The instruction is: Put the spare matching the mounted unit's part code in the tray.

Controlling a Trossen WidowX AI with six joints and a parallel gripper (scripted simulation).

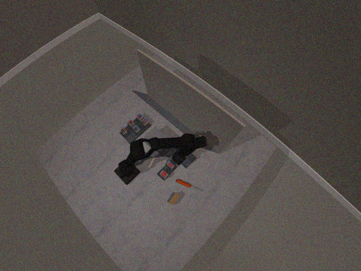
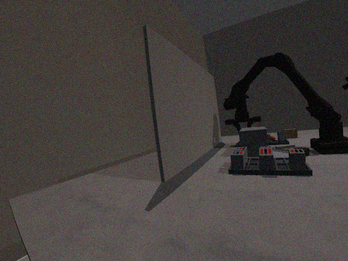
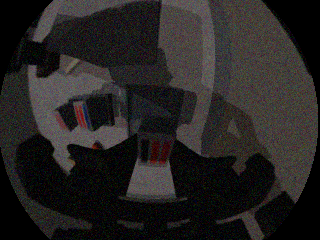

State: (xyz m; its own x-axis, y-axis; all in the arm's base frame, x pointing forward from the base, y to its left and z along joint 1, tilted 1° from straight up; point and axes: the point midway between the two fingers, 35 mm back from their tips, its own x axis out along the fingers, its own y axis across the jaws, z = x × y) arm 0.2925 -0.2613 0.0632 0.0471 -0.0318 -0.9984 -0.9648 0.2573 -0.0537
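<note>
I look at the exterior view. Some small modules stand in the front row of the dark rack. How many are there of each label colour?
Modules with red labels only: 2
Module with a blue and red label: 1
Total: 3

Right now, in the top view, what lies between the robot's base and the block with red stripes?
A small pale stick lies on the table between the robot's base and the red-striped block; the top view shows it.
</note>
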